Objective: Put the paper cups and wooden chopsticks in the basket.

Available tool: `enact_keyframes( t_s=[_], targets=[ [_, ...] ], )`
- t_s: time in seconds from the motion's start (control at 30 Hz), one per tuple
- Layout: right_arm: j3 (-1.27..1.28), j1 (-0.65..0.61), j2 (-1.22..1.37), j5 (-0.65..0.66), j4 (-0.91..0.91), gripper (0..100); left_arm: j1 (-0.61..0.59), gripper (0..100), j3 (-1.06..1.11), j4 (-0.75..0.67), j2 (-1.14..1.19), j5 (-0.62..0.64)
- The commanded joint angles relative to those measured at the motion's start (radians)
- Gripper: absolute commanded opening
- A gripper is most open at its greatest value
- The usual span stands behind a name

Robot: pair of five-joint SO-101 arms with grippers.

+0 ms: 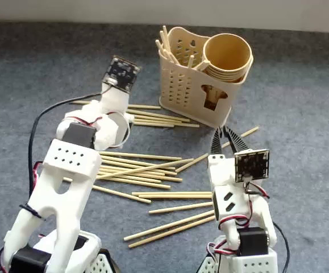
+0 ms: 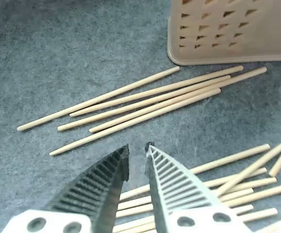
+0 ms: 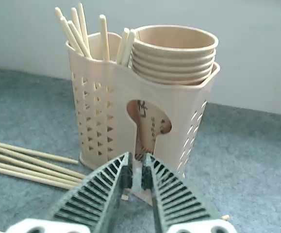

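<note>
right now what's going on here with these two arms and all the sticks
Two robot arms are tidying into the basket. The stack of paper cups is already inside, with a few chopsticks standing beside it. Many more loose chopsticks lie on the grey mat. The left arm hangs over a row of them near the basket's foot, its jaws a narrow gap apart and empty. The right arm faces the basket's front, a stick lying close by it.
</note>
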Motion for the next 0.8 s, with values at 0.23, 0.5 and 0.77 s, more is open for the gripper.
enact_keyframes(
  t_s=[0.23,0.5,0.77],
  targets=[
    [-0.228,0.012,-0.012,0.012,0.427,5.2,0.131,8,-0.005,0.1,-0.036,-0.133],
    [-0.205,0.074,-0.012,0.009,0.739,5.2,0.136,8,0.025,0.1,-0.036,-0.164],
    [-0.09,0.252,-0.012,0.038,0.71,5.2,0.143,8,-0.012,0.118,0.076,-0.18]
  ],
)
